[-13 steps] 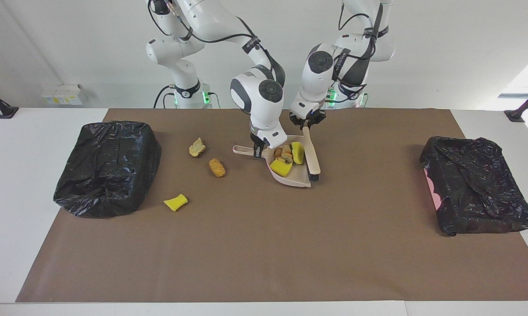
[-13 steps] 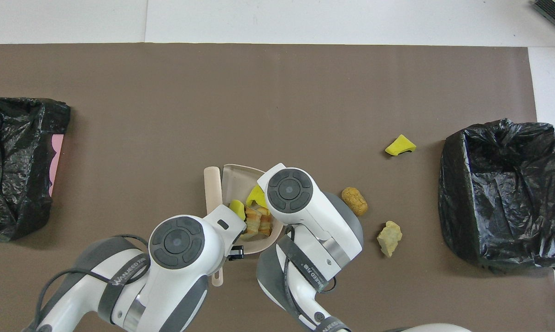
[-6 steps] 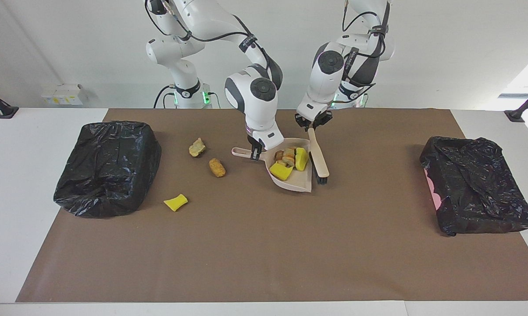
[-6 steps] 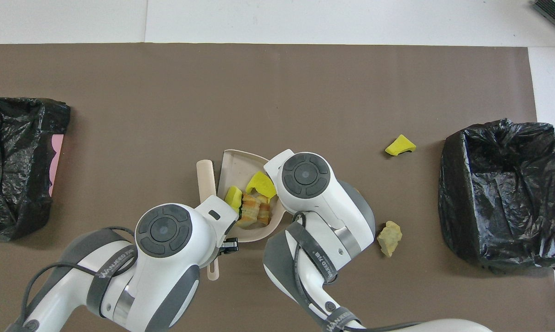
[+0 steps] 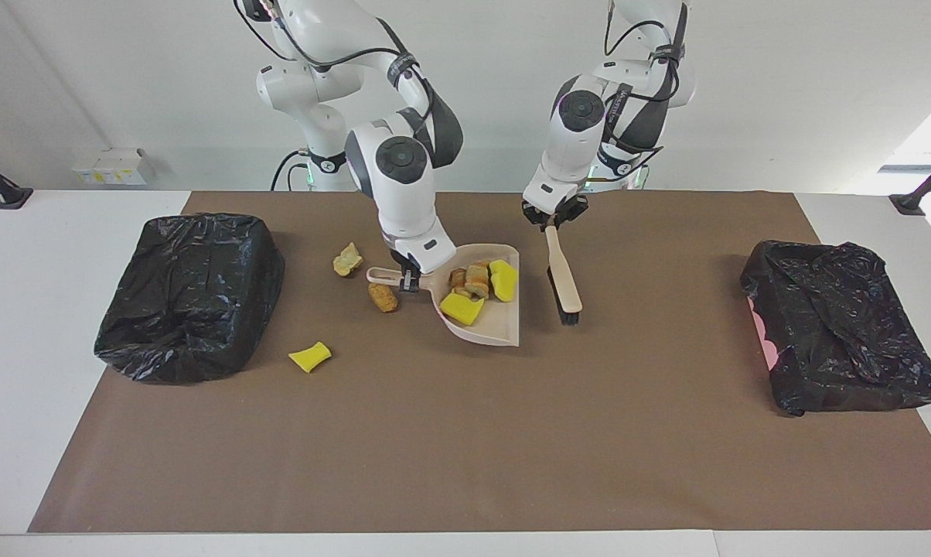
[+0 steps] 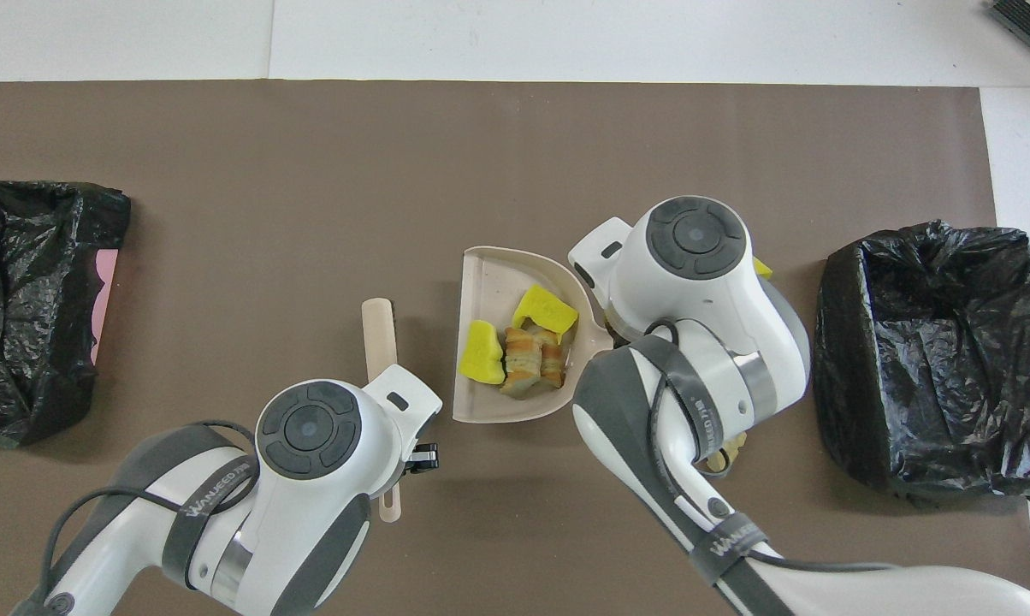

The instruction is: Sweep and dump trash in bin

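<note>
Nearest the robots: L gripper [image 5: 555, 223] clenched on the end of the beige brush with black bristles [image 5: 564, 280]. Brush's long axis runs away from the robots, bristle end farthest and down on the brown mat [image 5: 465, 433] covering the counter.

Just beside it toward the R arm's end: R gripper [image 5: 408, 282], jaws grasping the handle of the beige plastic dustpan [image 5: 492, 329]. Handle points toward the R arm's end, open mouth faces toward the L arm's end.

Trash in the pan: two yellow sponge pieces [image 5: 462, 308] and golden-brown bread-like pieces [image 5: 469, 280], spread from the open mouth inward.

Loose trash on the mat toward the R arm's end: rough beige lump [image 5: 347, 260], then golden-brown nugget [image 5: 383, 297], then yellow sponge wedge [image 5: 310, 357] farthest out. In overhead view all three are mostly hidden by the R arm.

Black-bagged bin [image 5: 189, 294] at the R arm's end. Second black-bagged bin [image 5: 840, 334] at the L arm's end, pink edge showing, cut off in overhead view.
</note>
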Robot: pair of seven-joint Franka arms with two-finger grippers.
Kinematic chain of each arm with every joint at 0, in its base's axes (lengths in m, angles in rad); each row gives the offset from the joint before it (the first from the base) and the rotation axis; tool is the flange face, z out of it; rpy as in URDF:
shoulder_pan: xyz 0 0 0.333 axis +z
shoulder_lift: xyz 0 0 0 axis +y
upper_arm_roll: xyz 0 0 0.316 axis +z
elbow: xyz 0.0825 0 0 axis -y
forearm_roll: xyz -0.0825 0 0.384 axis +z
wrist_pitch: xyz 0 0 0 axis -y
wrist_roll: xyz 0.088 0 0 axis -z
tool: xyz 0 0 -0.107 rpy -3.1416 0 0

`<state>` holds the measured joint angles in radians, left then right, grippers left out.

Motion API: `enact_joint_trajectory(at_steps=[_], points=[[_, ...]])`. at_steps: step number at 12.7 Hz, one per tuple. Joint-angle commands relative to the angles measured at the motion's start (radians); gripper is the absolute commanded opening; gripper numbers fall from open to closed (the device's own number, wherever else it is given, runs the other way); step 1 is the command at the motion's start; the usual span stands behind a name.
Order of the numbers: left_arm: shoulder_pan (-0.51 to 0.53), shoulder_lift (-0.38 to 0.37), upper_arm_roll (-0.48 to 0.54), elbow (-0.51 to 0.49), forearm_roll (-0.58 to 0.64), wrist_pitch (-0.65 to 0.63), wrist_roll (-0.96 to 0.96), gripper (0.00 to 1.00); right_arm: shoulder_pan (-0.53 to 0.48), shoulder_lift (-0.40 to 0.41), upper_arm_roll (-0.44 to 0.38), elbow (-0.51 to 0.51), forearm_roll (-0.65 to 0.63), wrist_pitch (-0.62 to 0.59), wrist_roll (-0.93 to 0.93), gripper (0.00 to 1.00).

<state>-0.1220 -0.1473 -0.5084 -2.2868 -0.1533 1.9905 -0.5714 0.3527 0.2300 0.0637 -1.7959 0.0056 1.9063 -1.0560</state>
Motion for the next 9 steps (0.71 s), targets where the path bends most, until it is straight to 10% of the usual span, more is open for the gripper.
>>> enact_joint_trajectory(at_steps=[1, 9], points=[[-0.011, -0.058, -0.012, -0.051, 0.014, -0.015, -0.024, 0.0, -0.082, -0.035, 0.01, 0.006, 0.024, -0.05, -0.117, 0.0], [-0.099, -0.242, -0.228, -0.244, -0.261, 0.062, -0.119, 0.0, -0.365, -0.047, -0.001, 0.053, 0.013, -0.141, -0.459, 0.0]])
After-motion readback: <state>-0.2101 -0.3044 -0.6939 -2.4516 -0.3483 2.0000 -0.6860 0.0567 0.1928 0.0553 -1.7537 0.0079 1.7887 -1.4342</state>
